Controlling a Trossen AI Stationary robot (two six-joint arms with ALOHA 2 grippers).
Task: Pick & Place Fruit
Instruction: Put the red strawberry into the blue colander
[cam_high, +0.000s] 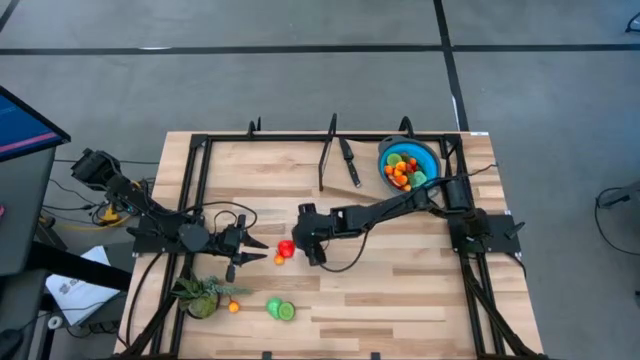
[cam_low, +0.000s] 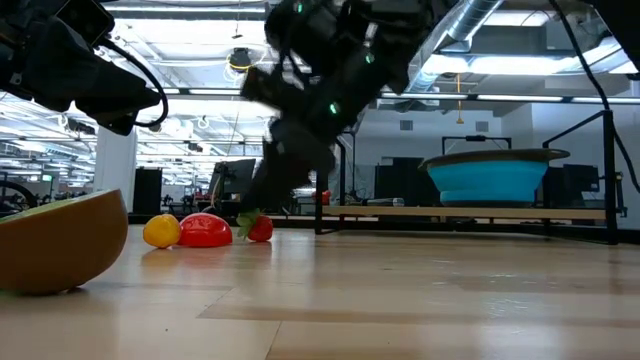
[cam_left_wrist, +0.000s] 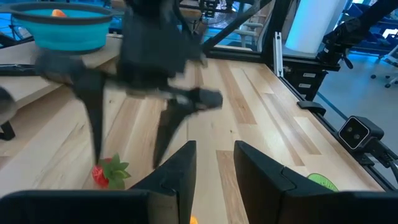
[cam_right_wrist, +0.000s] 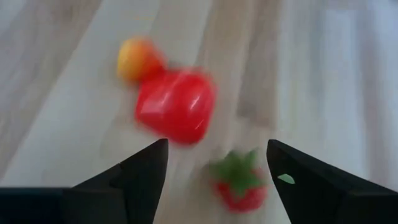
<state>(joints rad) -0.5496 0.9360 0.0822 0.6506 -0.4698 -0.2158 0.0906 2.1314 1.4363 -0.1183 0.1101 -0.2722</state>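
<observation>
Our right gripper (cam_right_wrist: 217, 162) hangs with fingers apart over the strawberry (cam_right_wrist: 239, 182) on the tabletop (cam_high: 400, 290); the red fruit (cam_right_wrist: 174, 106) close beside could get knocked away.

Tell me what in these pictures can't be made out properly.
- Bowl contents: low view, the rim hides the fruit.
- Right gripper: left wrist view, motion blur smears it.
- Strawberry: right wrist view, blurred.
- Brown fruit: low view, cut off by the left edge.
- Knife: high view, too small for detail.
</observation>
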